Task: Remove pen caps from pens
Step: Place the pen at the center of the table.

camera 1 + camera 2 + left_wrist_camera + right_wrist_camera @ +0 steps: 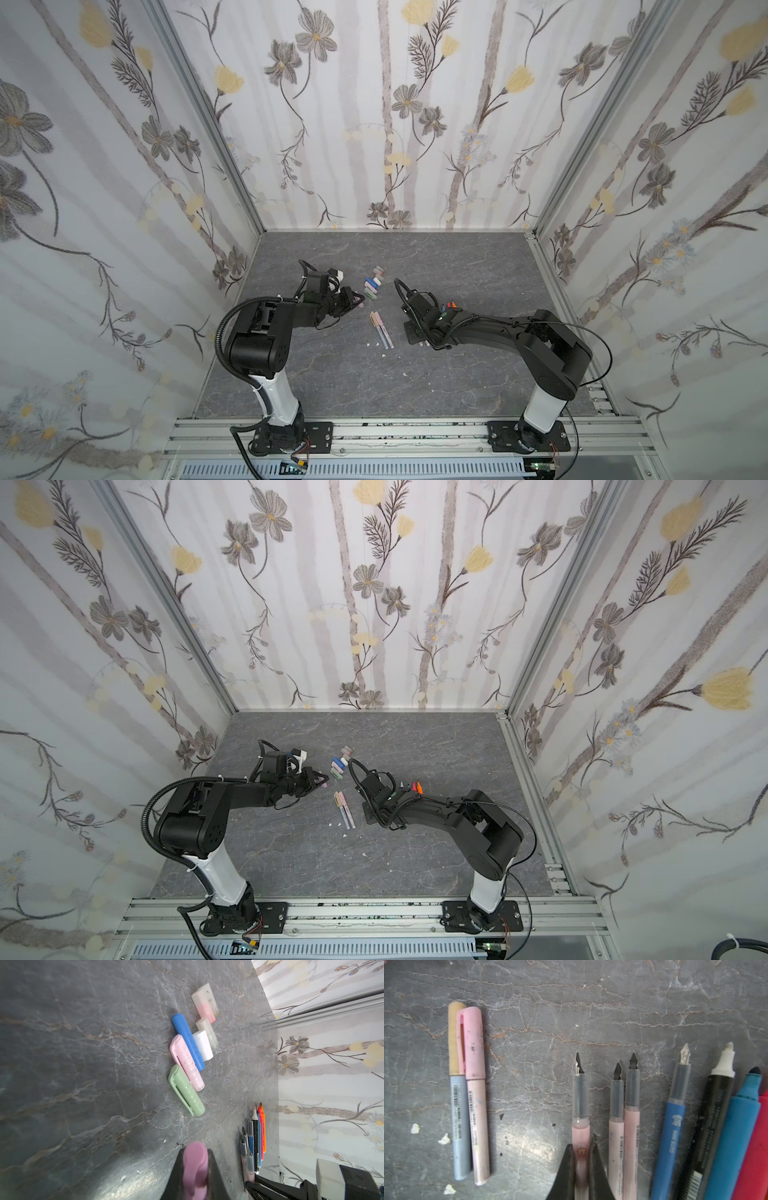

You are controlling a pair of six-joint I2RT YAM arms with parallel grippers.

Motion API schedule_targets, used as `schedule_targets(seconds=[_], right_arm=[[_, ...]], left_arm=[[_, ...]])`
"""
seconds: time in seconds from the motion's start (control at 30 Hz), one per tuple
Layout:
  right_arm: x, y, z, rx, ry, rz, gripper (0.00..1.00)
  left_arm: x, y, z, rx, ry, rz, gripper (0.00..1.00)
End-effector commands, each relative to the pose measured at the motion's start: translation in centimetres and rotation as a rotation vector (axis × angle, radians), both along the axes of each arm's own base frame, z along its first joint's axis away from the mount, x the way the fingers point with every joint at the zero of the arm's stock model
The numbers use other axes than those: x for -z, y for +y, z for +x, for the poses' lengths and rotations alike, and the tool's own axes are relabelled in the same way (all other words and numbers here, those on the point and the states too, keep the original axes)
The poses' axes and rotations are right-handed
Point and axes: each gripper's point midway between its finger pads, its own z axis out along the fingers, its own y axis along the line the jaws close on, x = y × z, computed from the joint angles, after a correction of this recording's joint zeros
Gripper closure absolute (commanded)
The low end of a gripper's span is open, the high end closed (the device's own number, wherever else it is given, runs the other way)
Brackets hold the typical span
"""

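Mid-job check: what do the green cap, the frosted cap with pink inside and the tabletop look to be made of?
Green cap: opaque moulded plastic, satin finish, with an integral clip and ribs.
Frosted cap: translucent plastic; pink shows through it.
Tabletop: grey stone-look surface, pale veins, soft glare; real stone or printed laminate, I cannot tell.

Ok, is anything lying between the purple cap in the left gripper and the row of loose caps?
Nothing visible: only bare table separates the purple cap, clamped in the left gripper, from the green cap at the row's near end.
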Motion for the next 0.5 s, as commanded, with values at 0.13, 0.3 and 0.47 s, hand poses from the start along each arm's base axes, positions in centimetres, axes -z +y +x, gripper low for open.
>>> schedule_targets(seconds=[0.13, 0.3, 0.47], right_arm=[[0.56, -1.1, 0.26, 0.024, -0.006, -0.071, 0.98], [0.88, -1.06, 0.46, 0.029, -0.006, -0.086, 0.93], [1.11, -1.15, 0.65, 0.036, -0.011, -0.099, 0.87]], left_arm=[[0.34, -0.21, -0.13, -0.003, -0.014, -0.033, 0.94], [0.51, -0.25, -0.07, -0.007, -0.013, -0.04, 0.91], [0.38, -0.28, 0.19, -0.007, -0.016, -0.042, 0.88]])
